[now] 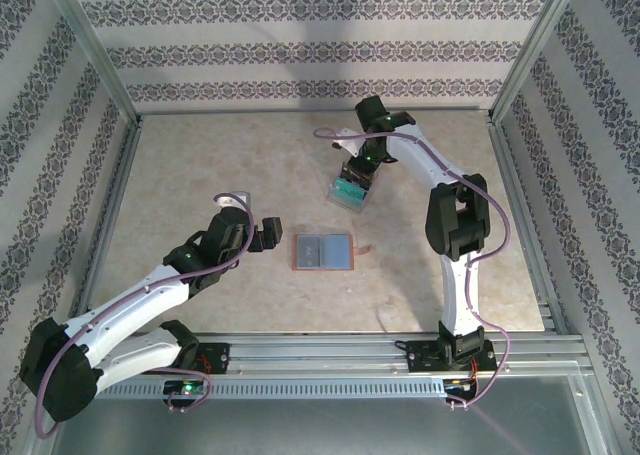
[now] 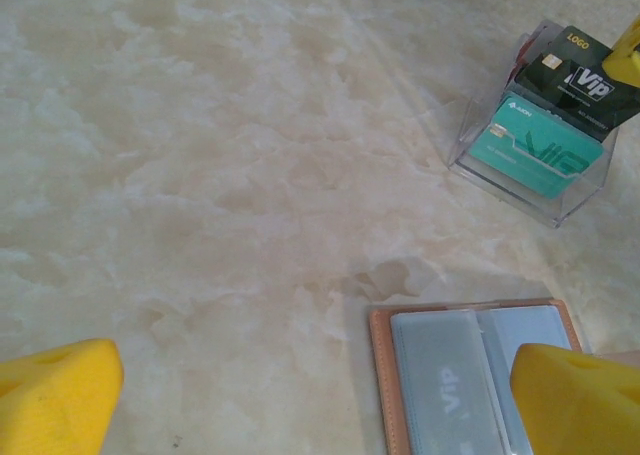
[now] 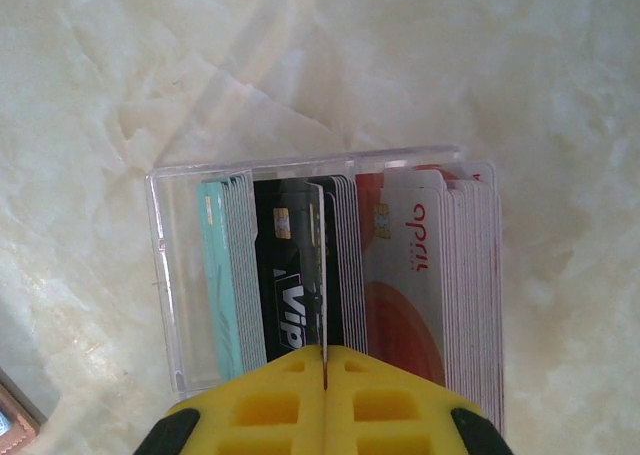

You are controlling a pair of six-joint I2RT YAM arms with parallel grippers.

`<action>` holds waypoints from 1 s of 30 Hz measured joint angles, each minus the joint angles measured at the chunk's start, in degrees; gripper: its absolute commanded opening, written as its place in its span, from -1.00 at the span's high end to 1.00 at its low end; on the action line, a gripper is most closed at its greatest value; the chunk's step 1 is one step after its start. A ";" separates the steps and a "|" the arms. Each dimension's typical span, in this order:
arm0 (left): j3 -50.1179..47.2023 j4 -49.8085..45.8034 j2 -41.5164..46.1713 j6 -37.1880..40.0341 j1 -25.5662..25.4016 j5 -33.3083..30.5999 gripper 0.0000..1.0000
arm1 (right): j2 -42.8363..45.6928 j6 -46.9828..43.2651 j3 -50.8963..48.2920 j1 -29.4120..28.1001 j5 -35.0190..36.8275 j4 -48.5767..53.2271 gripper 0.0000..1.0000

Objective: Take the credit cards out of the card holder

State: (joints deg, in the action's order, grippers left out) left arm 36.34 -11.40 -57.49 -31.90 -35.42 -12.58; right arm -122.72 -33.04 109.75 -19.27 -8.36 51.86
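There are two arms on the table [image 1: 200,170]. There is one wallet [image 1: 323,252] and one clear box [image 1: 349,193].

The wallet lies open and flat near the middle of the table. It has a brown edge, and two grey-blue pockets face up. I can see one pale card [image 2: 445,385] tucked in a pocket, with "ViP" written on it.

The clear box sits farther back on the table, apart from the wallet. Inside it the cards stand in three bunches: one teal bunch [image 3: 228,275], one black bunch [image 3: 285,295] and one red and white bunch [image 3: 420,275]. Each bunch has many cards, packed too tight for me to count.

The left arm lies low. It stretches out from its base and bends at the elbow. The left gripper [image 2: 310,395] hangs just beside the left side of the wallet. Its two yellow fingers are spread far apart and they hold nothing.

The right arm stands up tall from its base. It bends at the elbow and reaches back over the clear box, with its wrist pointing down. The right gripper [image 3: 325,380] has its two yellow fingers pressed together. They pinch one thin card [image 3: 321,275] by its edge. This thin card stands in the box, in among the black bunch. I see it side-on, so I cannot tell its colour.
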 measured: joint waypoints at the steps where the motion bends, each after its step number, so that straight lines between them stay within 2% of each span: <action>1: 0.00 0.00 0.00 0.00 0.07 0.02 -0.99 | -0.15 0.00 0.00 0.00 0.00 0.09 0.93; 8: 0.00 -0.20 0.00 0.00 0.31 0.04 -0.99 | -0.79 -0.22 0.00 0.02 0.72 0.22 0.56; 22: 0.00 -0.24 0.00 0.00 0.31 0.07 -0.99 | 0.46 1.84 -1.22 0.00 1.73 -0.42 0.46; 29: 0.00 -0.20 -0.15 -0.61 0.98 0.04 -0.99 | 7.91 11.02 -5.31 -1.18 3.58 -1.97 0.22; 30: 0.00 -0.22 -0.20 -0.94 1.16 0.00 -0.99 | 9.40 13.03 -6.43 -1.64 4.13 -2.47 0.14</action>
State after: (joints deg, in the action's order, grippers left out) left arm 36.34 -11.62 -57.69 -32.84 -34.26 -12.58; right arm -113.32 -20.01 103.33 -20.91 -4.23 49.39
